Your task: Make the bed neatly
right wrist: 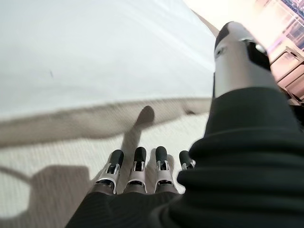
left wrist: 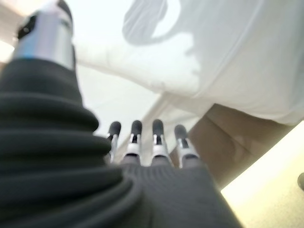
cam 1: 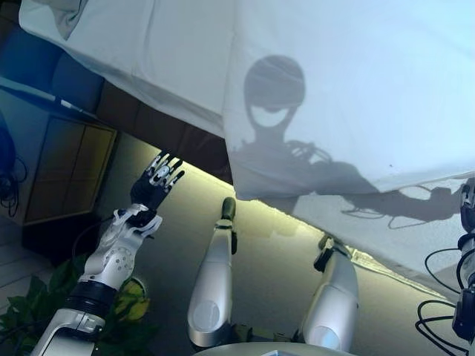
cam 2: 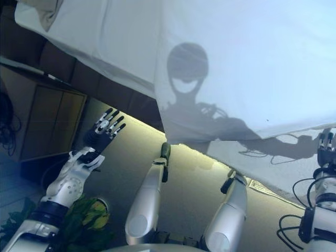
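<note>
The bed carries a white duvet (cam 1: 356, 89) whose edge hangs over the side; a white sheet (cam 1: 148, 52) lies to its left over the brown bed base (cam 1: 171, 130). My left hand (cam 1: 152, 185) is raised in front of the bed base below the sheet's edge, fingers straight and spread, holding nothing; its fingers (left wrist: 142, 142) point at the overhanging cloth. My right hand (cam 2: 326, 144) is at the far right by the duvet's lower edge. In the right wrist view its fingers (right wrist: 137, 166) are straight over the sheet (right wrist: 57, 142), just short of the duvet edge (right wrist: 95, 47).
A wooden cabinet (cam 1: 67, 170) stands left of the bed. A green plant (cam 1: 44, 304) is on the floor at lower left. Light floor (cam 1: 274, 252) runs along the bed's side. A beige cloth corner (cam 2: 50, 16) shows at the top left.
</note>
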You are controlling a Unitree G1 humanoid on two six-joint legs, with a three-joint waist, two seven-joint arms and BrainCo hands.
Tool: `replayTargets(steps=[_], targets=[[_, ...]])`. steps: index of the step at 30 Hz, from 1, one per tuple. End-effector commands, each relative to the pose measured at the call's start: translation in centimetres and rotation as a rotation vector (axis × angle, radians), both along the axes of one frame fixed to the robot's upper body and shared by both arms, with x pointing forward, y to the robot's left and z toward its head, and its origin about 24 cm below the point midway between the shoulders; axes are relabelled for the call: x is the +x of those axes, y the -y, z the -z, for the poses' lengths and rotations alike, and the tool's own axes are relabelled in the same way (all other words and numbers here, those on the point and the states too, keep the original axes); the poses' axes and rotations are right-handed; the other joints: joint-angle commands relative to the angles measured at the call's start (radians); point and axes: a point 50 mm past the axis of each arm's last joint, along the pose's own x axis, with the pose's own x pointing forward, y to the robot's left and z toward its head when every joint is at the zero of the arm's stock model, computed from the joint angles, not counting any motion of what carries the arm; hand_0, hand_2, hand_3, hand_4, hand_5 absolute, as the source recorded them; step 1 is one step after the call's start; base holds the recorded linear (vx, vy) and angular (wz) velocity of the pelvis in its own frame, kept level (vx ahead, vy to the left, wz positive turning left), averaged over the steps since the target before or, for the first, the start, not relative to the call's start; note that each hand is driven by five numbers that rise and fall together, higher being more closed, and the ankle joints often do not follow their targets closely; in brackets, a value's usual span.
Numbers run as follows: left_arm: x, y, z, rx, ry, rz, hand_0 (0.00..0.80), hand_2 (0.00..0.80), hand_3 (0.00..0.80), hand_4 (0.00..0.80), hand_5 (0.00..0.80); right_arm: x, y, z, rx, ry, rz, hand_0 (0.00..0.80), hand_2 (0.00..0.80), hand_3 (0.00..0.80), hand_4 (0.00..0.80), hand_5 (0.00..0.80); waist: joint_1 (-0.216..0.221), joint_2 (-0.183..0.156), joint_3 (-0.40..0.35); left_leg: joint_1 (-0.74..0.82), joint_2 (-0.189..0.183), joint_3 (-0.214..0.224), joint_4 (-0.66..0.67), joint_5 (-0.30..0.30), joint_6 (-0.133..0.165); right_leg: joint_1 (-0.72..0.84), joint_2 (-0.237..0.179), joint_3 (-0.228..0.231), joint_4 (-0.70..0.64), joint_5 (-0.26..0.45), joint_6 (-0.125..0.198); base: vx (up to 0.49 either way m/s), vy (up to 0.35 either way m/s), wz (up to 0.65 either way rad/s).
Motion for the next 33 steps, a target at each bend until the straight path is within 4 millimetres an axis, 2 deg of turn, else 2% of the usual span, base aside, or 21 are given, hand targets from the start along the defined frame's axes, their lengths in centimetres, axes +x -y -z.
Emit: replayTargets(steps=[1, 4, 9, 11, 15, 20, 27, 28, 29, 30, 31, 33], targets=[[0.2, 0.1, -2.6, -0.012, 0.120, 0.046, 0.000, 0.000, 0.000, 0.000, 0.000, -0.6, 1.2, -2.0, -0.048, 0.083, 0.021, 0.000, 0.000, 0.000, 0.000, 0.000, 0.012, 0.020, 0.003, -0.068, 0.059, -0.027, -0.089, 0.151, -0.026, -0.062, -0.081, 0.069, -0.013, 0.075, 0.070, 0.061, -0.040, 0.14], [0.1, 0.1, -3.0, -0.030, 0.144, 0.056, 0.000, 0.000, 0.000, 0.000, 0.000, -0.3, 1.0, -2.2, -0.060, 0.098, -0.001, 0.000, 0.000, 0.000, 0.000, 0.000, 0.014, 0.028, 0.011, -0.084, 0.043, -0.041, -0.050, 0.133, -0.020, -0.088, -0.090, 0.083, 0.032, 0.061, 0.070, 0.048, -0.008, 0.16], [-0.2, -0.2, -3.4, -0.040, 0.161, 0.061, 0.000, 0.000, 0.000, 0.000, 0.000, 0.6, 0.3, -2.5, -0.069, 0.138, -0.045, 0.000, 0.000, 0.000, 0.000, 0.000, 0.013, 0.037, 0.023, -0.136, 0.034, -0.068, 0.101, 0.056, -0.016, -0.165, -0.106, 0.128, 0.187, 0.001, 0.070, 0.063, 0.032, 0.13], [-0.3, -0.2, -3.5, -0.038, 0.167, 0.058, 0.000, 0.000, 0.000, 0.000, 0.000, 0.6, 0.3, -2.4, -0.070, 0.141, -0.051, 0.000, 0.000, 0.000, 0.000, 0.000, 0.012, 0.041, 0.019, -0.151, 0.030, -0.068, 0.161, 0.002, -0.012, -0.190, -0.107, 0.154, 0.260, -0.047, 0.070, 0.151, 0.052, -0.08], [-0.5, -0.8, -3.4, -0.040, 0.155, 0.041, 0.000, 0.000, 0.000, 0.000, 0.000, 0.1, 0.6, -2.4, -0.059, 0.158, -0.047, 0.000, 0.000, 0.000, 0.000, 0.000, 0.010, 0.045, 0.022, -0.206, 0.021, -0.070, 0.267, -0.050, -0.007, -0.252, -0.104, 0.193, 0.372, -0.092, 0.066, 0.071, 0.016, 0.00], [-0.6, -0.8, -3.3, -0.044, 0.144, 0.048, 0.000, 0.000, 0.000, 0.000, 0.000, 0.4, 1.0, -3.9, -0.092, 0.183, -0.057, 0.000, 0.000, 0.000, 0.000, 0.000, 0.008, 0.057, 0.018, -0.237, 0.014, -0.068, 0.283, -0.047, -0.005, -0.301, -0.099, 0.215, 0.405, -0.100, 0.064, 0.033, 0.001, 0.14], [-0.9, -1.0, -2.7, -0.037, 0.122, 0.067, 0.000, 0.000, 0.000, 0.000, 0.000, 1.6, 1.6, -8.3, -0.187, 0.228, -0.056, 0.000, 0.000, 0.000, 0.000, 0.000, 0.020, 0.077, 0.004, -0.245, 0.013, -0.061, 0.251, -0.020, -0.010, -0.325, -0.107, 0.218, 0.418, -0.107, 0.064, 0.025, -0.006, 0.08], [-0.9, -1.0, -2.7, -0.039, 0.121, 0.069, 0.000, 0.000, 0.000, 0.000, 0.000, 1.7, 1.7, -8.8, -0.198, 0.225, -0.050, 0.113, 0.113, 0.113, 0.113, 0.113, 0.023, 0.080, 0.003, -0.246, 0.012, -0.061, 0.245, -0.015, -0.011, -0.329, -0.108, 0.219, 0.419, -0.108, 0.064, 0.026, -0.019, 0.08], [-0.9, -1.1, -2.7, -0.040, 0.121, 0.068, 0.000, 0.000, 0.000, 0.000, 0.000, 1.7, 1.7, -8.9, -0.199, 0.225, -0.049, 0.138, 0.138, 0.138, 0.138, 0.138, 0.023, 0.080, 0.003, -0.246, 0.012, -0.061, 0.243, -0.014, -0.011, -0.330, -0.109, 0.219, 0.419, -0.107, 0.064, 0.032, -0.042, 0.02], [-0.9, -1.1, -2.8, -0.038, 0.119, 0.071, 0.000, 0.000, 0.000, 0.000, 0.000, 1.8, 1.9, -9.6, -0.206, 0.236, -0.036, 0.339, 0.339, 0.339, 0.339, 0.339, 0.028, 0.081, 0.001, -0.245, 0.011, -0.062, 0.233, -0.008, -0.011, -0.330, -0.110, 0.218, 0.415, -0.106, 0.065, 0.025, -0.051, -0.03], [-0.9, -1.2, -2.8, -0.038, 0.117, 0.072, 0.000, 0.000, 0.000, 0.000, 0.000, 1.8, 2.0, -10.2, -0.208, 0.249, -0.028, 0.452, 0.452, 0.452, 0.452, 0.452, 0.030, 0.082, 0.000, -0.243, 0.011, -0.062, 0.223, -0.002, -0.011, -0.330, -0.112, 0.215, 0.412, -0.103, 0.065, 0.025, -0.074, -0.06], [-0.9, -1.3, -2.8, -0.034, 0.118, 0.080, 0.000, 0.000, 0.000, 0.000, 0.000, 1.9, 2.1, -11.5, -0.226, 0.275, -0.019, 0.580, 0.580, 0.580, 0.580, 0.580, 0.033, 0.084, -0.002, -0.243, 0.010, -0.061, 0.207, 0.008, -0.011, -0.332, -0.115, 0.209, 0.403, -0.099, 0.066, 0.009, -0.055, -0.07]])
